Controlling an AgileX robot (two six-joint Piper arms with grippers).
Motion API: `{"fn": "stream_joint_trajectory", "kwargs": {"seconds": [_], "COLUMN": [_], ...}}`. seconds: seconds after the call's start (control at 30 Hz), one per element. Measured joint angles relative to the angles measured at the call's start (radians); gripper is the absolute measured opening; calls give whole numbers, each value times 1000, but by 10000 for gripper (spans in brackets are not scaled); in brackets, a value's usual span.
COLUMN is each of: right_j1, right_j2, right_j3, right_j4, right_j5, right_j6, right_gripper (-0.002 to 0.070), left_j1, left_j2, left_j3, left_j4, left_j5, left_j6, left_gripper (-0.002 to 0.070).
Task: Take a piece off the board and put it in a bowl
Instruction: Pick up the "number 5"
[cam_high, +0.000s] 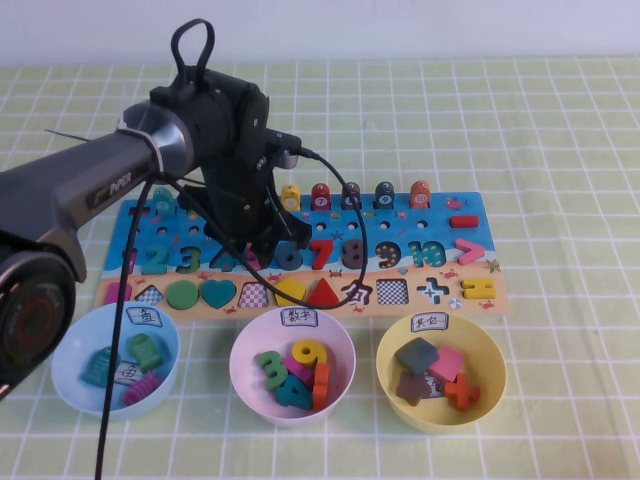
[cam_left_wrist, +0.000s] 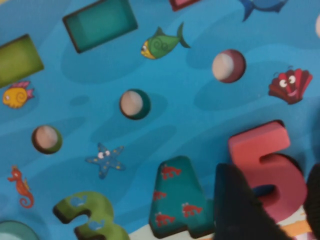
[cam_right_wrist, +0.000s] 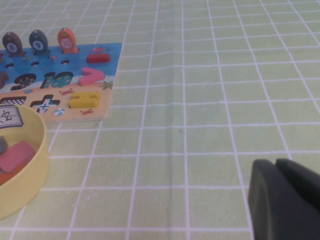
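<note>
The blue board (cam_high: 440, 215) lies across the middle of the table. My left gripper (cam_high: 268, 245) is down on its number row. In the left wrist view its jaws (cam_left_wrist: 272, 172) sit against both sides of the pink numeral 5 (cam_left_wrist: 265, 155), which rests at board level beside the teal 4 (cam_left_wrist: 175, 200). The arm partly hides the 5 in the high view. The pale pink-lilac bowl (cam_high: 237, 362) stands in front of the board and holds several numerals. My right gripper (cam_right_wrist: 280, 167) is shut and empty over bare cloth, out of the high view.
A light blue bowl (cam_high: 62, 375) stands front left and a yellow bowl (cam_high: 490, 385) front right; the yellow bowl also shows in the right wrist view (cam_right_wrist: 35, 165). Fish pegs (cam_high: 385, 194) line the board's far edge. Green checked cloth covers the table.
</note>
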Motion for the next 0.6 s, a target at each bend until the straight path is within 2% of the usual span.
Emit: {"fn": "stream_joint_trajectory", "kwargs": {"seconds": [0.17, 0.23, 0.33, 0.6], "right_j1": [0, 0, 0, 0], "right_j2": [0, 0, 0, 0], "right_j3": [0, 0, 0, 0], "right_j4": [0, 0, 0, 0], "right_j5": [0, 0, 0, 0], "right_j6": [0, 0, 0, 0], "right_gripper": [-17, -17, -17, -17], "left_j1": [-2, -2, -4, -4], "left_j2": [0, 0, 0, -12], "left_j3": [0, -1, -2, -2], "left_j4": [-7, -9, -9, 39], "left_j5": [3, 3, 3, 36], "left_j6": [-2, 0, 6, 9], "left_gripper": [194, 130, 71, 39]}}
